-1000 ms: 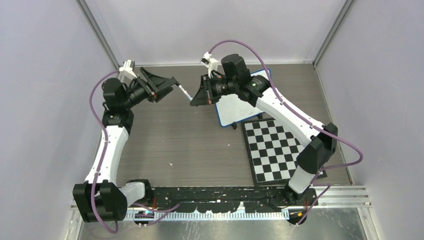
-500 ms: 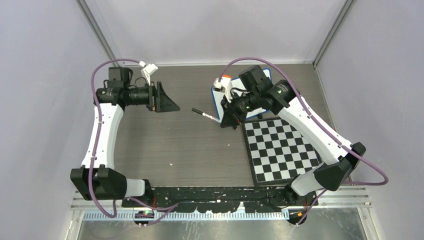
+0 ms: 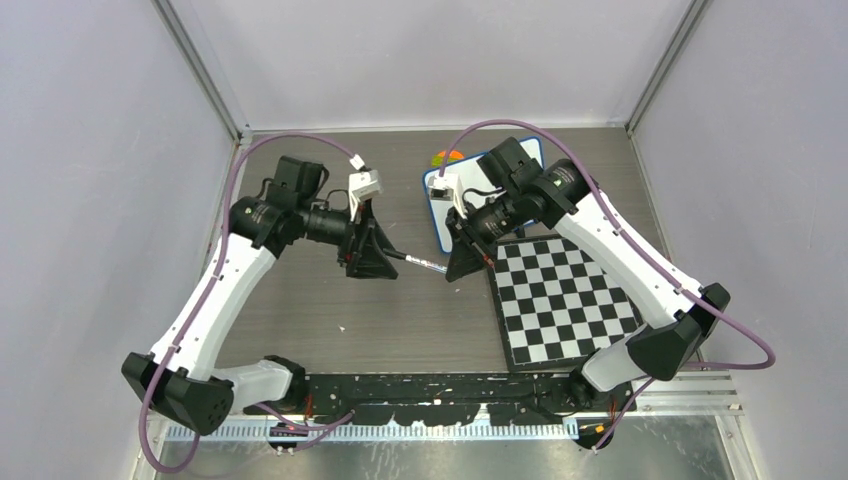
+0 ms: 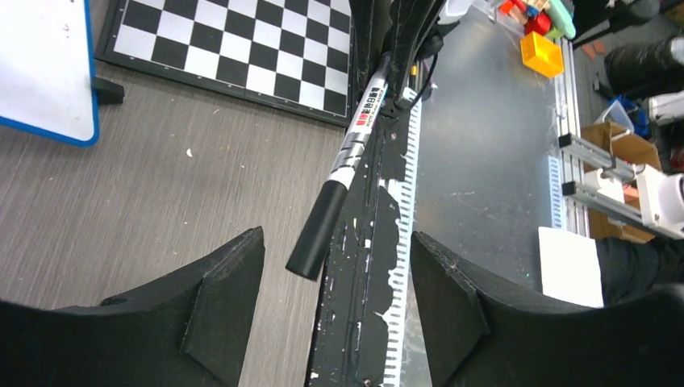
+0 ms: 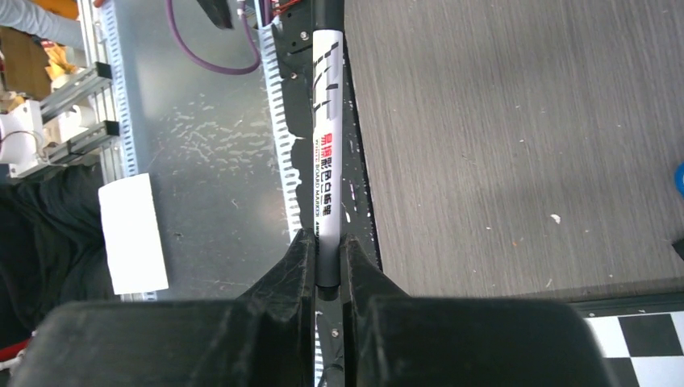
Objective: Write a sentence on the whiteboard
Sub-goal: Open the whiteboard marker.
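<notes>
A: On the table (image 3: 330, 300), far right side: the whiteboard (image 3: 447, 222) stands on black feet, its near edge just beside the far edge of the checkered board (image 3: 560, 300); the right arm covers most of it.
B: Right side?
A: Right gripper (image 5: 326, 242) clamped tight on the marker (image 5: 326, 145), at the end opposite the cap; barrel sticks straight out from between the jaws, printed side up.
B: Left?
A: Left gripper (image 4: 337, 242) spread wide; the black cap (image 4: 317, 232) sits in the gap, a jaw on either side, neither touching it in the wrist view.
B: Where relative to the board?
A: Top view: grippers face each other over bare table, marker bridging them, just left of the board's near-left corner.
B: Board face?
A: Left wrist view catches one corner: white, blue rim, one black foot; the rest is under the arm, can't tell.
</notes>
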### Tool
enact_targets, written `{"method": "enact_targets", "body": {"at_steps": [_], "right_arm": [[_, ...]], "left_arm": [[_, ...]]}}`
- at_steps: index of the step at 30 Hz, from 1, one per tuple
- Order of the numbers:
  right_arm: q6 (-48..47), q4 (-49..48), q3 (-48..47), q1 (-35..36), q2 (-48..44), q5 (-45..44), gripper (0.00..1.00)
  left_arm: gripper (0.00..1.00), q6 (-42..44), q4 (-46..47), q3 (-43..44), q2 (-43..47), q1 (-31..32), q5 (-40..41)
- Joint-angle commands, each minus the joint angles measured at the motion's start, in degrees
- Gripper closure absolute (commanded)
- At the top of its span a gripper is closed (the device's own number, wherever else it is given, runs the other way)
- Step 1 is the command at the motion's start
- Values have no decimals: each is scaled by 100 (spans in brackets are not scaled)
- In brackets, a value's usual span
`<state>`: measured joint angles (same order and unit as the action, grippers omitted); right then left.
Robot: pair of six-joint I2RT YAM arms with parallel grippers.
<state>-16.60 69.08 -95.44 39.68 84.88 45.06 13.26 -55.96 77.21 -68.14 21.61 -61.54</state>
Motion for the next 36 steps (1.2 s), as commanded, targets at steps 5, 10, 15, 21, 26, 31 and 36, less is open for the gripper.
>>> {"method": "enact_targets", "body": {"at_steps": [5, 10, 15, 21, 26, 31, 36], "right_arm": [[-90, 320, -178, 25, 52, 516, 100], [-221, 576, -311, 30, 187, 597, 100], [-241, 659, -477, 25, 263, 638, 100], [580, 25, -629, -653, 252, 1162, 71], [2546, -2005, 60, -1351, -129, 1517, 27], [4121, -3487, 776, -1464, -598, 878, 17], [4614, -4041, 879, -1469, -516, 1372, 17]], "left_arm": [[42, 236, 466, -43, 65, 381, 170], [60, 286, 531, -91, 112, 440, 36], [99, 287, 583, -179, 121, 467, 3], [100, -508, 1243, -550, 223, 406, -83], [100, -1910, 2592, -942, 307, 88, -263], [100, -3471, 4026, -1255, 286, -285, -359], [100, -5066, 5765, -1587, 165, -525, -751]]}}
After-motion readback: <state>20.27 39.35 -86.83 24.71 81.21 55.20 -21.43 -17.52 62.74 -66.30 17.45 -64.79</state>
